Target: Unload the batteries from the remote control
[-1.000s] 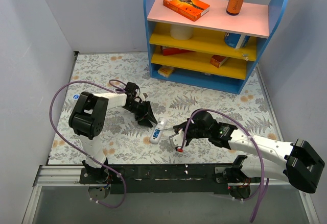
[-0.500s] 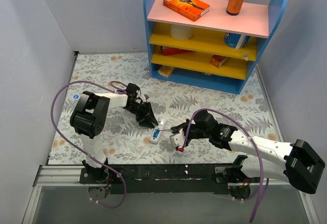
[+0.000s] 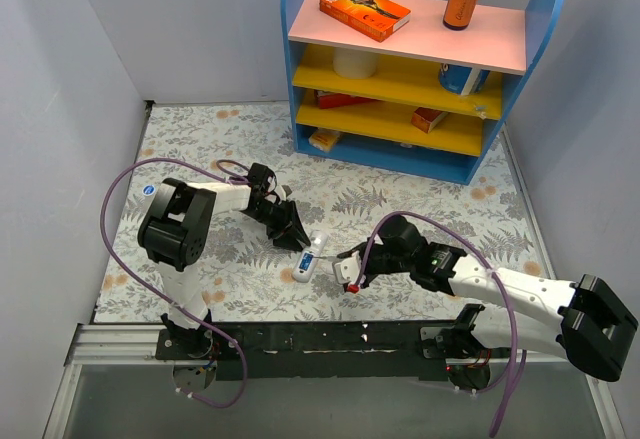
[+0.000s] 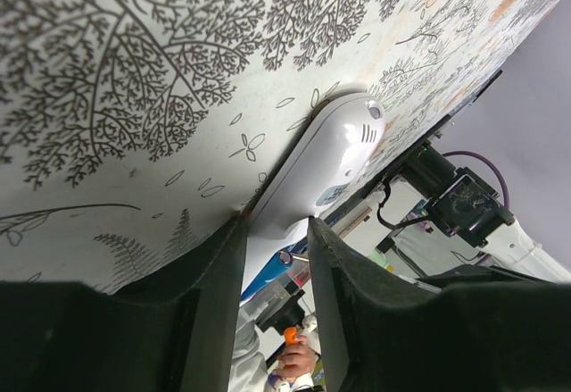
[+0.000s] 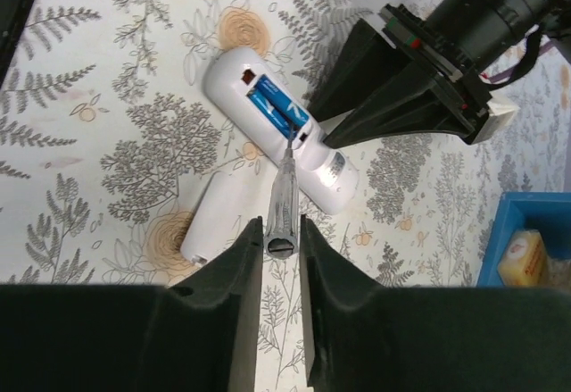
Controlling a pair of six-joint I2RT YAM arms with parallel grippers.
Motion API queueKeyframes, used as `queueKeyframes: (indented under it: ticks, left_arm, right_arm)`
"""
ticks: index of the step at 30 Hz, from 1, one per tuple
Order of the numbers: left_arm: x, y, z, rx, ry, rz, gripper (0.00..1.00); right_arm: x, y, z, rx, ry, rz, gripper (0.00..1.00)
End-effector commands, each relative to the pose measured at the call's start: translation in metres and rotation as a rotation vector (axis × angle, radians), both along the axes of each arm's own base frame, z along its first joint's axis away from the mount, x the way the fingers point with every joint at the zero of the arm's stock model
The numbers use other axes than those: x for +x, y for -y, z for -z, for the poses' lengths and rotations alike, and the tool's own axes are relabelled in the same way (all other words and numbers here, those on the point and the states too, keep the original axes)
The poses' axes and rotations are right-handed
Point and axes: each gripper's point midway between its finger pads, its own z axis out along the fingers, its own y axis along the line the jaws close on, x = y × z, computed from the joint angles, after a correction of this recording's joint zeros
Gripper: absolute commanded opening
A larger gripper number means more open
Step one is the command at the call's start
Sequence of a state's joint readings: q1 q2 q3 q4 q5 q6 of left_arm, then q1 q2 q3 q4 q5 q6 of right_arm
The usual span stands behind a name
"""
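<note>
The white remote control (image 3: pixel 308 257) lies back up on the floral table, its slot open with two blue batteries (image 5: pixel 275 112) inside. Its white cover (image 5: pixel 217 216) lies loose beside it. My left gripper (image 3: pixel 293 235) is shut on the remote's far end; in the left wrist view (image 4: pixel 275 227) the remote (image 4: pixel 328 155) runs between its jaws and a battery end (image 4: pixel 266 278) shows. My right gripper (image 3: pixel 347 272) is slightly open around a thin silvery metal rod (image 5: pixel 284 197), whose tip touches the slot end beside the batteries.
A blue shelf unit (image 3: pixel 420 69) with boxes and a bottle stands at the back. A blue shelf edge (image 5: pixel 526 240) shows at the right of the right wrist view. Grey walls close in left and right. Purple cables loop off both arms.
The right gripper has barely moved. The left gripper and the remote have barely moved.
</note>
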State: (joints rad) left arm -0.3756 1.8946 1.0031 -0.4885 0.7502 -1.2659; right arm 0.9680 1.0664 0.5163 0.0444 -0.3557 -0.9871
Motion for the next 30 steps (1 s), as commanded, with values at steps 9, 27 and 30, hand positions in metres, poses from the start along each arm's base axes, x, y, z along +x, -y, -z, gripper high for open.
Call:
queueKeyframes:
  ticks: [9,27,30]
  left_arm:
    - [-0.018,-0.025,0.059,0.204,-0.024,0.018,0.33]
    - [-0.023,-0.027,0.063,0.212,-0.041,0.013,0.31]
    - [-0.023,-0.026,0.063,0.205,-0.042,0.013,0.31]
  right_arm:
    - [-0.018,0.000,-0.018,0.021,-0.137,-0.003,0.92]
    - [0.017,-0.004,-0.071,0.530,-1.049,0.949,0.86]
    - [0.017,0.001,-0.069,0.597,-1.110,1.034,0.82]
